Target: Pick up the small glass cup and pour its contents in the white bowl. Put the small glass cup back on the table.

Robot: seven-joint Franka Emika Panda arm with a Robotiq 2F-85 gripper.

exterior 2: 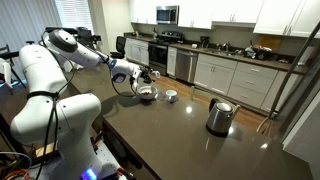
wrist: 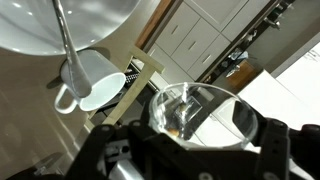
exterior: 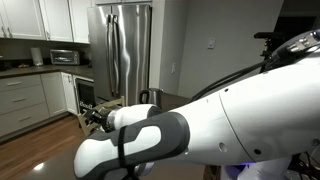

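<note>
The pincer (wrist: 192, 140) is clenched on the small glass cup (wrist: 195, 105), held off the table (exterior 2: 170, 135). Ahead of the pincer lie the white bowl (wrist: 100, 15) and a white mug (wrist: 92, 88).

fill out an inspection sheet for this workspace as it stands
surface: dark brown glossy table
job's things: small glass cup gripped in the tool, off the table; white bowl on the table close by
clutter: white mug beside the bowl; steel kettle farther along
grippers: tool shut on the small glass cup
cables: thin dark loop under the wrist, likely a cable
surroundings: kitchen counter with white cabinets, steel fridge, microwave
</note>
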